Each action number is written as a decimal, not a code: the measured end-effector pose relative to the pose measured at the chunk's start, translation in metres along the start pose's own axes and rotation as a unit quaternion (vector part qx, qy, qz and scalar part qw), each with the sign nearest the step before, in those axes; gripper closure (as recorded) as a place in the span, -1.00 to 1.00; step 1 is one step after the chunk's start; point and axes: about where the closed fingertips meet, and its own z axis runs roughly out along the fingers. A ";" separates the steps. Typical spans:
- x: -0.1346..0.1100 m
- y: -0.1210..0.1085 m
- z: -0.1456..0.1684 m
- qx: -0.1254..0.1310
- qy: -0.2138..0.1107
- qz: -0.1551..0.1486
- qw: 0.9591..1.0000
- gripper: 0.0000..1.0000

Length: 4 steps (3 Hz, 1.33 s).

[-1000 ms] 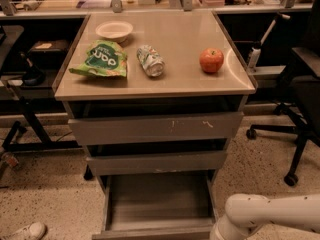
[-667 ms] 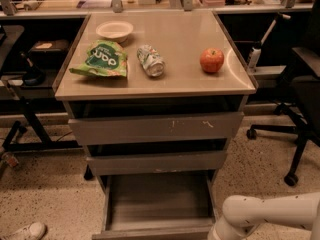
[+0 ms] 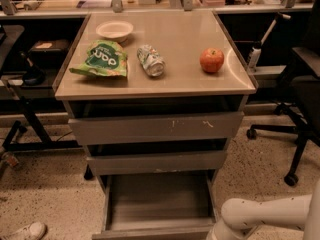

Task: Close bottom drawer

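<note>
The bottom drawer (image 3: 157, 199) of the grey cabinet stands pulled out, its shallow grey interior showing and its flat front (image 3: 150, 232) at the bottom edge of the camera view. My white arm (image 3: 260, 214) comes in from the lower right, with its elbow beside the drawer's right front corner. My gripper is below the frame edge and out of view. The middle drawer (image 3: 156, 161) and the top drawer (image 3: 155, 127), marked with white scratches, sit above it, each slightly open.
On the cabinet top (image 3: 175, 81) lie a white bowl (image 3: 114, 30), a green chip bag (image 3: 101, 59), a tipped can (image 3: 150, 60) and a red apple (image 3: 212, 60). An office chair (image 3: 300, 99) stands at the right. A shoe (image 3: 22, 231) is at the lower left.
My arm has shifted slightly left and down at the lower right. The bottom drawer looks unchanged, still pulled out.
</note>
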 end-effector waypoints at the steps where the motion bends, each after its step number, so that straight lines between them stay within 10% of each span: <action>1: -0.003 -0.030 0.022 0.008 -0.030 0.013 0.999 1.00; 4: -0.016 -0.105 0.076 0.016 -0.067 0.036 0.997 1.00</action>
